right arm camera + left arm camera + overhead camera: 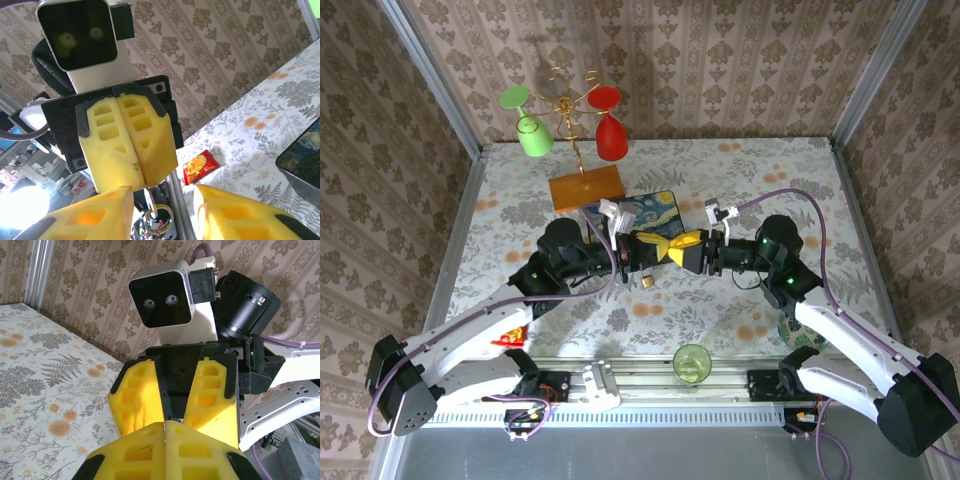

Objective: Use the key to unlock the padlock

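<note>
Left gripper (145, 181) was clenched on a thin metal piece. The padlock (647, 282) showed near the centre of the top view, though whether it lay on the table or hung above it could not be made out. Right gripper (173, 416) faced it tip to tip, jaws partly spread and gripping nothing visible; the key showed with its ring at the left gripper's fingertips.

No text, label, brand or number is legible on anything here.

Beige damask-patterned walls (670, 60) enclose a table (770, 170) covered in pale floral cloth, with aluminium corner posts (432, 70).
</note>
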Controlling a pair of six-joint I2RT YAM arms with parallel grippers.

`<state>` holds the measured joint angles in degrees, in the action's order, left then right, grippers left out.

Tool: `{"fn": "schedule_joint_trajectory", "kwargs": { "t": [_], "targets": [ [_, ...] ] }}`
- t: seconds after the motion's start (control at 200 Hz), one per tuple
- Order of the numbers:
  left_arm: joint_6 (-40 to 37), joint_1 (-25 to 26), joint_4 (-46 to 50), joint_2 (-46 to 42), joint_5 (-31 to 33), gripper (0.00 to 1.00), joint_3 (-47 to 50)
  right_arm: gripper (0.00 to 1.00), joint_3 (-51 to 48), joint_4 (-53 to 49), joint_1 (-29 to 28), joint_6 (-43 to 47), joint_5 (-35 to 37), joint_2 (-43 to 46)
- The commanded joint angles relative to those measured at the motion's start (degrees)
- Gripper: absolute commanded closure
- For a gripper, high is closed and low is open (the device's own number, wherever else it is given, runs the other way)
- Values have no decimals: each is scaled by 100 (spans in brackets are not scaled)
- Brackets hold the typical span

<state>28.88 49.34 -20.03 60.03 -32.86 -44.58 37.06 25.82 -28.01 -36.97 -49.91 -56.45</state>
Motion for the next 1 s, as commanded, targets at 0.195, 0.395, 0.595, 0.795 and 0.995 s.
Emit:
{"fn": "schedule_joint_trajectory", "kwargs": {
  "t": [0.195,0.395,0.595,0.795,0.995],
  "targets": [
    [-41,-66,-391,-26,-98,100,108,68,-142,344,-90,-101,-203,-50],
    [-8,-65,-475,30,-110,100,89,70,-240,580,-135,-188,-186,-87],
    [67,-65,-515,74,-188,100,104,71,-333,670,-128,-234,-78,-1],
    [76,-65,-524,37,-172,100,161,73,-339,635,-108,-214,-20,90],
    [104,-65,-513,10,-122,100,210,72,-262,697,-99,-237,12,44]
  ]
}}
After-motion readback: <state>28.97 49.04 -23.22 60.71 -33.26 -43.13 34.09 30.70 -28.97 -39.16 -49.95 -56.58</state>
